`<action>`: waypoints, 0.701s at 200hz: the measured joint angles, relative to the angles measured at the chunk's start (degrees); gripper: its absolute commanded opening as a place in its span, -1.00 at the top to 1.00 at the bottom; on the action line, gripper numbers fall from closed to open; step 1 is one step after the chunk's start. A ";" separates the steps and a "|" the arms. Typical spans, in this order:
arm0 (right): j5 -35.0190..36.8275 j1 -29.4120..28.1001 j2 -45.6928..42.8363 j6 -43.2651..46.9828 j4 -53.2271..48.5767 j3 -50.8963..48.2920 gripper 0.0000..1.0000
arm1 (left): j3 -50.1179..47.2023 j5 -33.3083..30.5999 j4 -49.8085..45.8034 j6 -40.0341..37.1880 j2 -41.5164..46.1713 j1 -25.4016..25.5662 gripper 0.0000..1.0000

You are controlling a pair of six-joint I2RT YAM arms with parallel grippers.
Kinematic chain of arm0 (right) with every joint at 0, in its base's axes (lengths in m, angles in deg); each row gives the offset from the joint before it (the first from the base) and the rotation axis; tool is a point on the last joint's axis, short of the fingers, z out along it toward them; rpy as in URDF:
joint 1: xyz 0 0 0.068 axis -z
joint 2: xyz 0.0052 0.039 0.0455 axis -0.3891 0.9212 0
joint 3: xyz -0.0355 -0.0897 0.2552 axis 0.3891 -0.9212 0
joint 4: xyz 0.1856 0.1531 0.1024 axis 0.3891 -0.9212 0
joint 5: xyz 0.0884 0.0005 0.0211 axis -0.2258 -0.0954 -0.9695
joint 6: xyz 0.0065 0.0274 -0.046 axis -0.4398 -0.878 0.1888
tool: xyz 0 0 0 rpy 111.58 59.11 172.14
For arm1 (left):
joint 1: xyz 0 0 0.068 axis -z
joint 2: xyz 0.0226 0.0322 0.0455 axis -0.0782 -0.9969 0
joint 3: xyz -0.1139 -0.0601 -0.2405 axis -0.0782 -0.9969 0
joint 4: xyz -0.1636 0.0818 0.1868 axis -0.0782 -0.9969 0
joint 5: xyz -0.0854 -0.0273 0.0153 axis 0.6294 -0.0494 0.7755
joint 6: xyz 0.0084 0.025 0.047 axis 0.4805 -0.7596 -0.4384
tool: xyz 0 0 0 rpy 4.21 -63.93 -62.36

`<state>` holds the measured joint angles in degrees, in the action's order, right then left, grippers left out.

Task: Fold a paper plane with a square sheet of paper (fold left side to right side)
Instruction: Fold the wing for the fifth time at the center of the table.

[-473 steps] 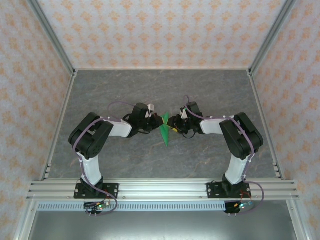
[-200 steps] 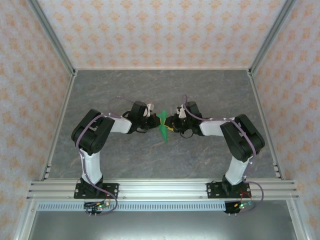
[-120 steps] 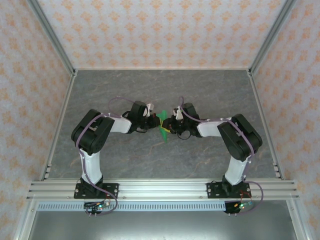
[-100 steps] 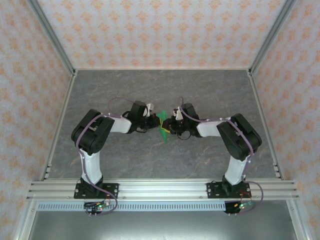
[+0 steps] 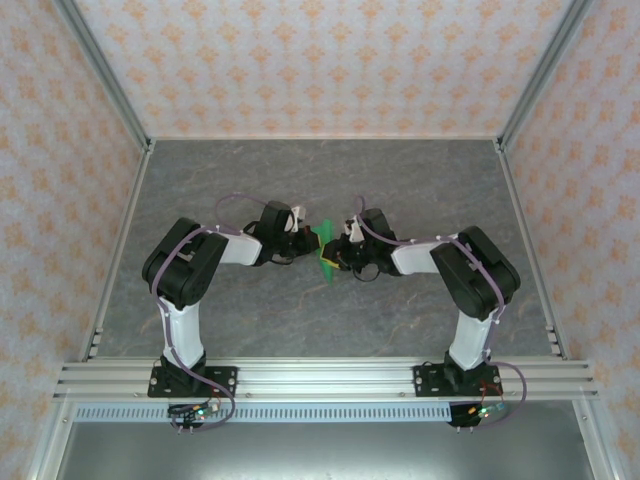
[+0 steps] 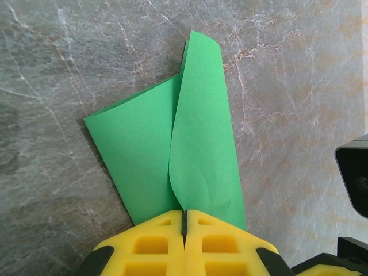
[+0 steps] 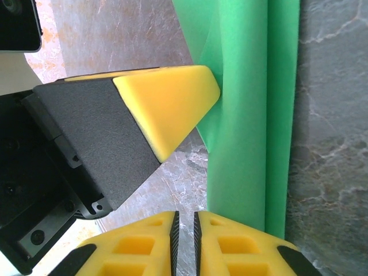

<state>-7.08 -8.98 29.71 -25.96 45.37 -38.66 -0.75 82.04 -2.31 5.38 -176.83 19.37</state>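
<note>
The square sheet of paper is bright green, partly folded, and sits at mid-table between both arms. In the left wrist view the paper shows one flap curling over another, and its near edge runs into the seam of my left gripper, which is shut on it. My left gripper comes in from the left. My right gripper meets the paper from the right. In the right wrist view my right gripper stands open by a narrow slit with bare table showing through, and the paper lies beside its right finger.
The grey marbled table is boxed in by patterned walls and a metal frame. A rail runs along the near edge at the arm bases. In the right wrist view the left gripper's yellow finger presses close against the paper.
My right gripper has slid left against the paper and its jaws have narrowed. The left gripper has kept its hold and nudged slightly left with the paper.
</note>
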 measured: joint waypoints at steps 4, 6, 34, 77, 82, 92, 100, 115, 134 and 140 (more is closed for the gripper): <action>-0.02 -0.02 0.09 0.00 0.11 0.00 0.62 | 0.00 0.00 0.00 0.00 0.00 0.00 1.00; 0.00 -0.09 0.11 -0.02 0.13 0.00 0.62 | 0.00 0.00 0.00 0.00 0.00 0.00 1.00; 0.22 -0.39 0.90 -0.04 0.61 0.00 0.63 | 0.00 0.00 0.00 0.02 0.00 -0.02 1.00; 0.61 -0.52 1.20 -0.02 0.90 0.00 0.63 | 0.00 -0.02 0.00 0.00 0.00 -0.02 1.00; 0.63 -0.52 1.20 -0.02 0.90 0.00 0.63 | 0.00 -0.02 -0.02 0.00 0.00 -0.02 1.00; 0.66 -0.59 1.27 -0.02 0.92 0.00 0.63 | 0.00 -0.02 0.00 0.00 0.00 -0.02 1.00; 0.70 -0.61 1.36 -0.02 0.92 0.00 0.63 | 0.00 -0.02 -0.02 0.00 0.00 -0.02 1.00; 0.85 -0.63 1.60 -0.02 0.92 0.00 0.63 | 0.00 -0.04 -0.02 0.00 0.00 -0.09 1.00; 1.25 -0.63 1.90 0.00 0.94 0.00 0.63 | 0.00 -0.02 -0.02 0.00 -0.02 -0.33 1.00; 1.33 -0.63 1.95 0.00 0.94 0.00 0.63 | 0.00 -0.02 -0.02 0.00 -0.02 -0.33 1.00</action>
<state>-5.74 -9.62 31.66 -25.96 46.31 -38.66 -0.75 82.02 -2.34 5.38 -176.85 19.04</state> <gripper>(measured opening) 0.185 0.058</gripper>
